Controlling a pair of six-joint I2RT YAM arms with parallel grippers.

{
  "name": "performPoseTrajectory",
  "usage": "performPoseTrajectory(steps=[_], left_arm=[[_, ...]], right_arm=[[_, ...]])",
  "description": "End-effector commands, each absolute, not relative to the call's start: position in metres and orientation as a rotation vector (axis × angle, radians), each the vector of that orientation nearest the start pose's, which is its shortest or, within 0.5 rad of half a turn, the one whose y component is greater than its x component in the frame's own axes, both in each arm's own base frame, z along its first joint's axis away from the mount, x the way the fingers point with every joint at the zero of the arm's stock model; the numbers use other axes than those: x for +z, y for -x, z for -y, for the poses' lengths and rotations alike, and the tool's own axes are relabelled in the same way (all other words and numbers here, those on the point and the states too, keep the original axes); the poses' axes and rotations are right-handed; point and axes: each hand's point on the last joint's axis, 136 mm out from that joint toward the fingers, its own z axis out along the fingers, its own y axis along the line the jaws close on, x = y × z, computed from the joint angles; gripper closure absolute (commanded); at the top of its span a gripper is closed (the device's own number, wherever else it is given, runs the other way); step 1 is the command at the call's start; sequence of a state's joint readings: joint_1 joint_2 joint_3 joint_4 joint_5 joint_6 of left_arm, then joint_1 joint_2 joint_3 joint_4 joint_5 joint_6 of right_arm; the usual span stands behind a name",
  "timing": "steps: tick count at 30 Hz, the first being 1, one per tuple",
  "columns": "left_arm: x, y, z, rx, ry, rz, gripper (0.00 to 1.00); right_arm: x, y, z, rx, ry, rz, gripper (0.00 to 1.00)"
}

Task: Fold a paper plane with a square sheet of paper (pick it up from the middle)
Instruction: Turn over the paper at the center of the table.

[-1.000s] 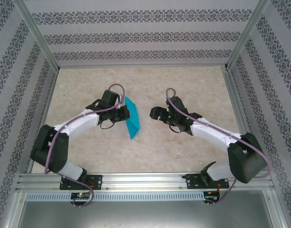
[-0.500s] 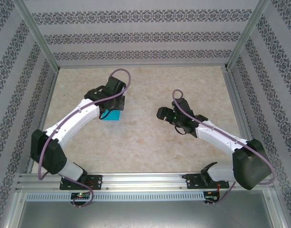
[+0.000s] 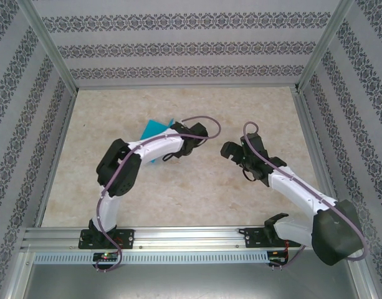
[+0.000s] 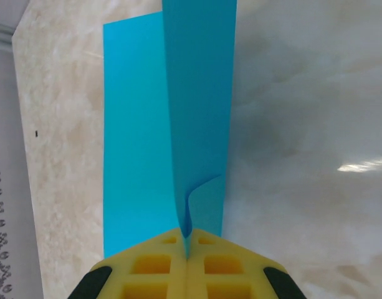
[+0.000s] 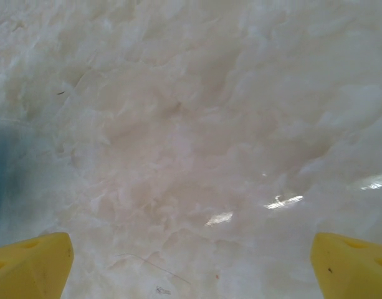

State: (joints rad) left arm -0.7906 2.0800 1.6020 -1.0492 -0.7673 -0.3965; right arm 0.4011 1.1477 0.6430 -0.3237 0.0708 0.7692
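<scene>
The left gripper (image 4: 186,252) is pinched tight on the square sheet of paper (image 4: 200,99) (1 flap upright, 1 flat on the table (image 4: 303,124)). Close by, the right gripper (image 5: 191,265) hovers above the tabletop, jaws spread wide.

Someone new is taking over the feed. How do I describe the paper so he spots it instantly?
On the beige marbled table, follow the left arm out toward the middle. The square sheet of paper peeks from under its forearm, pinched in the shut left gripper. It is the one bright cyan-blue thing there, plain and unmarked.
</scene>
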Motion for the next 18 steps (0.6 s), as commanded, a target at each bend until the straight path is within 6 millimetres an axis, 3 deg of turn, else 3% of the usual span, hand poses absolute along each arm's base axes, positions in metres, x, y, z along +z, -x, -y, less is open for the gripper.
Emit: performPoseTrajectory(steps=[1, 5, 10, 14, 18], left_arm=[[0.078, -0.361, 0.228, 0.767, -0.543, -2.527, 0.96], [0.052, -0.350, 0.249, 0.653, -0.572, -2.610, 0.94], [0.029, -0.337, 0.260, 0.541, -0.563, -2.690, 0.91], [0.024, -0.333, 0.265, 0.485, -0.557, -2.717, 0.85], [0.030, -0.332, 0.273, 0.412, -0.549, -2.727, 0.70]], right_arm=[[0.110, -0.297, -0.092, 0.391, -0.556, -2.370, 0.02], [0.116, -0.294, -0.078, 0.366, -0.593, -2.343, 0.02], [0.119, -0.292, -0.071, 0.356, -0.614, -2.328, 0.02], [0.115, -0.291, -0.070, 0.352, -0.625, -2.336, 0.02], [0.116, -0.292, -0.071, 0.359, -0.629, -2.341, 0.02]])
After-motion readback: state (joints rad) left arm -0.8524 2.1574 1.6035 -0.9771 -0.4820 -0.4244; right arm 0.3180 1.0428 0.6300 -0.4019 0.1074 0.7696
